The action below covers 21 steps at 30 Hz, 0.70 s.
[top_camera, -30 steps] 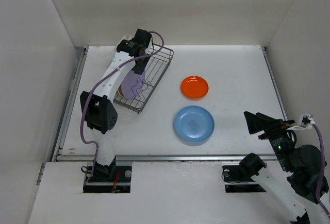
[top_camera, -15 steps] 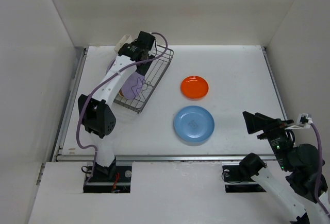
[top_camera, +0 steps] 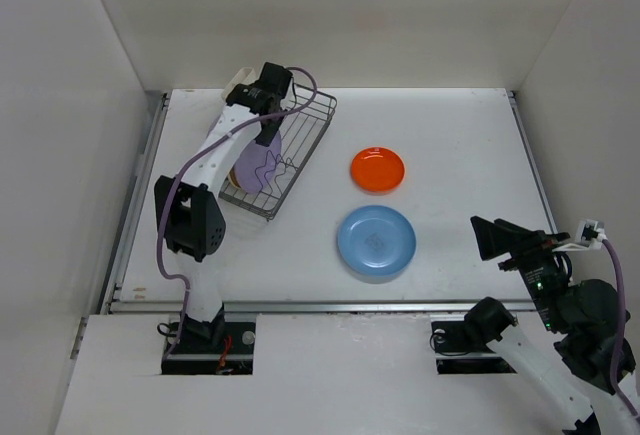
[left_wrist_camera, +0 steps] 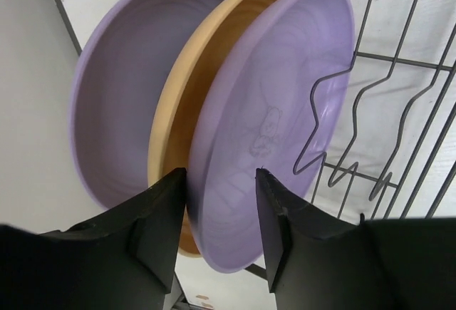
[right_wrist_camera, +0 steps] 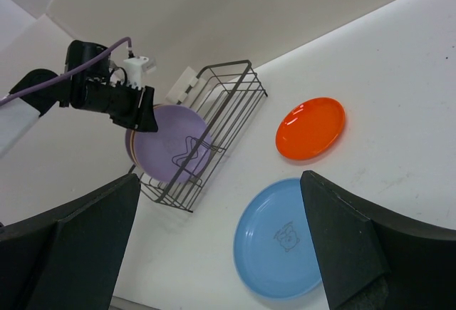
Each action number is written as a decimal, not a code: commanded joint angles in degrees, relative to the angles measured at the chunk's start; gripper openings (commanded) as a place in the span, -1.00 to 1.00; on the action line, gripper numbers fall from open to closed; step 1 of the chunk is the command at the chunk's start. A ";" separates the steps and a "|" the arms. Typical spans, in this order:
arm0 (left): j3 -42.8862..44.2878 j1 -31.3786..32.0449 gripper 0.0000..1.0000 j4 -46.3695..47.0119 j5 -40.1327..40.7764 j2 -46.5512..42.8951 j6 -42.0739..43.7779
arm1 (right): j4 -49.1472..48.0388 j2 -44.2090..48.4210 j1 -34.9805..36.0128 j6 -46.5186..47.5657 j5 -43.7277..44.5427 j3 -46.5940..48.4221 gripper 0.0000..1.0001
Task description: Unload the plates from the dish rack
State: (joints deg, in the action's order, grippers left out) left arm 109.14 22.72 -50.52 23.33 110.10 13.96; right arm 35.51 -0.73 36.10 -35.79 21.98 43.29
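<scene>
The dish rack [top_camera: 300, 140] stands at the back left and also shows in the right wrist view [right_wrist_camera: 214, 121]. Three plates stand on edge in it: a front lavender plate [left_wrist_camera: 274, 110], a cream-yellow plate [left_wrist_camera: 178, 110] and another lavender plate [left_wrist_camera: 121, 89]. My left gripper [left_wrist_camera: 219, 217] is closing above them, its fingers either side of the front lavender plate's rim. An orange plate [top_camera: 377, 169] and a blue plate [top_camera: 375, 242] lie flat on the table. My right gripper [top_camera: 495, 238] is open and empty at the near right. No lime-green plate is in view.
A small white caddy [top_camera: 243, 81] sits at the rack's far left corner. Wavy wire dividers [left_wrist_camera: 356, 125] stand to the right of the front plate. White walls close in the table on the left, back and right.
My left gripper has shifted slightly above the rack's plates and is closing. The right arm and the plates on the table have not moved.
</scene>
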 commanded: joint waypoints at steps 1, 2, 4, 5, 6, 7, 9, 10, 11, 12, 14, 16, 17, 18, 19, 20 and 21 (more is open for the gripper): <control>-0.60 -0.13 -0.21 -0.98 -2.15 -0.07 -0.33 | -2.81 1.70 0.38 0.81 -0.80 0.22 1.00; -0.60 -0.13 -0.23 -0.98 -2.15 0.54 -0.33 | -2.81 1.70 0.38 0.81 -0.80 0.22 1.00; -0.60 -0.65 -0.30 -0.98 -1.45 1.17 -0.33 | -2.81 1.70 0.38 0.81 -0.80 0.22 1.00; -0.60 -0.66 -0.34 -1.59 -1.45 1.69 -0.33 | -2.81 1.70 0.38 0.81 -0.80 0.22 1.00; -0.60 -0.66 -0.46 -1.60 -1.45 1.69 -0.33 | -2.81 1.70 0.38 0.81 -0.80 0.22 1.00; -0.60 -0.66 -0.53 -1.60 -1.45 2.30 -0.33 | -2.81 1.70 0.38 0.81 -0.80 0.22 1.00; -0.60 -1.27 -0.70 -3.00 -2.06 2.31 -0.33 | -2.81 1.70 0.38 0.81 -0.80 0.22 1.00; -0.60 -1.27 -0.93 -3.00 -2.58 2.31 -0.94 | -2.81 1.70 0.38 0.81 -0.80 0.22 1.00; -0.60 -1.27 -1.00 -4.48 -2.59 2.31 -0.95 | -2.81 1.70 0.38 0.81 -0.80 0.22 1.00; 0.10 -1.27 -1.00 -5.02 -2.59 2.31 -0.95 | -2.81 1.70 0.38 0.81 -0.80 0.22 1.00; 0.81 -1.27 -1.00 -5.72 -2.59 1.44 -0.95 | -2.81 1.70 0.38 0.81 -0.80 0.22 1.00; 2.56 -1.27 -1.00 -7.22 -2.59 0.56 -0.95 | -2.81 1.70 0.38 0.81 -0.80 0.22 1.00; 3.35 -1.27 -1.00 -7.92 -3.46 -0.32 -0.95 | -2.81 1.70 0.38 0.81 -0.80 0.22 1.00; 4.14 -1.27 -1.00 -9.23 -4.25 -0.85 -0.95 | -2.81 1.70 0.38 0.81 -0.80 0.22 1.00; 5.45 -1.27 -1.00 -9.24 -4.26 -1.38 -0.43 | -2.81 1.70 0.38 0.81 -0.80 0.22 1.00; 5.47 -1.27 -1.00 -10.03 -4.26 -1.91 -0.42 | -2.81 1.18 0.38 0.81 -0.80 0.22 1.00; 6.16 -0.58 -1.00 -10.03 -4.78 -3.04 0.10 | -2.81 1.17 0.38 0.81 -0.80 0.22 1.00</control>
State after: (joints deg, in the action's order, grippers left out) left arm 111.74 21.10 -55.53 23.11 111.33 15.99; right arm 35.51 -0.73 36.10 -35.79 21.98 43.29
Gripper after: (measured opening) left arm 0.089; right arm 1.000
